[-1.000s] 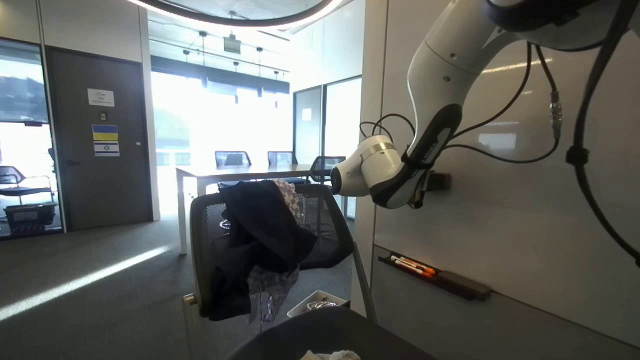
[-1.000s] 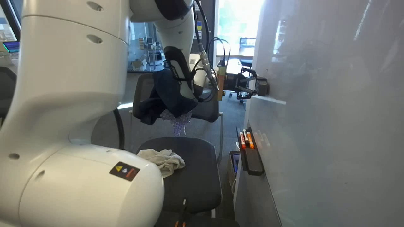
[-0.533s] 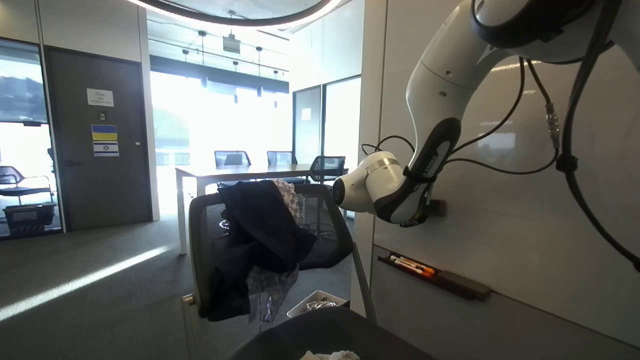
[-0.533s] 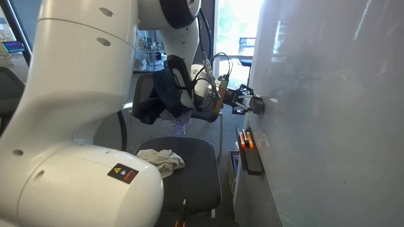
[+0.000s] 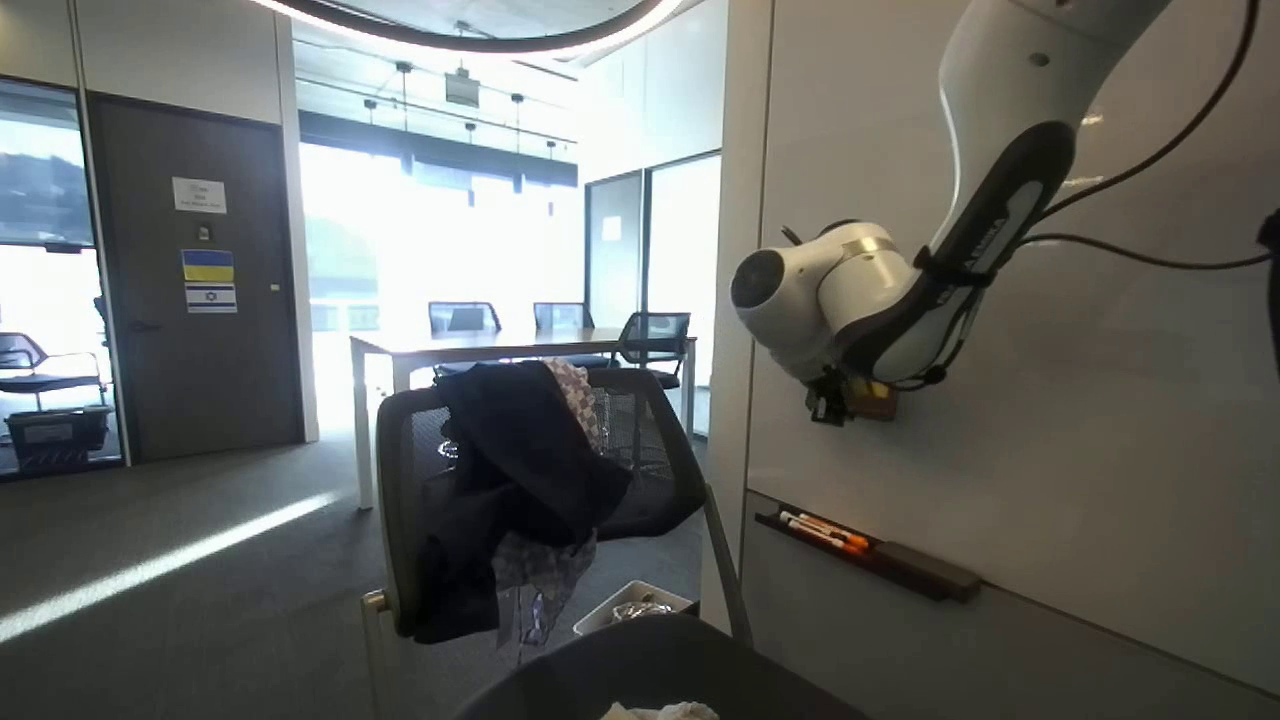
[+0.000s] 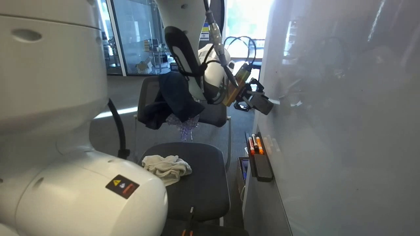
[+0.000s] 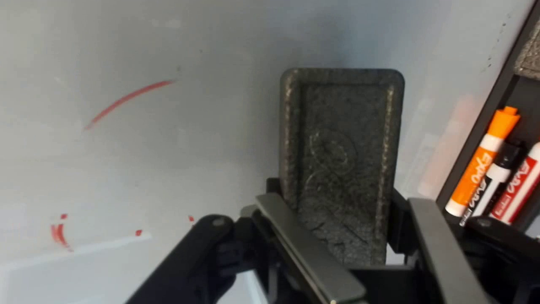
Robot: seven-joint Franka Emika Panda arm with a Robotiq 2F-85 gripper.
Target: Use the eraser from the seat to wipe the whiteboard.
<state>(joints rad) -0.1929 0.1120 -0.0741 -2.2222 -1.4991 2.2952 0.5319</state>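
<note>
Pinching one dark eraser (image 7: 337, 109) between two fingers (image 7: 310, 249), spread just to its width, right of centre in wrist view. Overlapping whiteboard (image 7: 190, 147); can't tell if touching. Showing three markers (image 7: 479, 166), far right, including one cut off. Showing one seat (image 6: 203, 193), lower centre in an exterior view, partly hidden behind arm (image 6: 82, 190).

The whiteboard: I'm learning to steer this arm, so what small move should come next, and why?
Probably keep lowering the held eraser, away from the whiteboard, turning the claw downward, to let it go soon. The claw grips the held eraser, and is already sinking and turning downward. Board contact is unclear.
</note>
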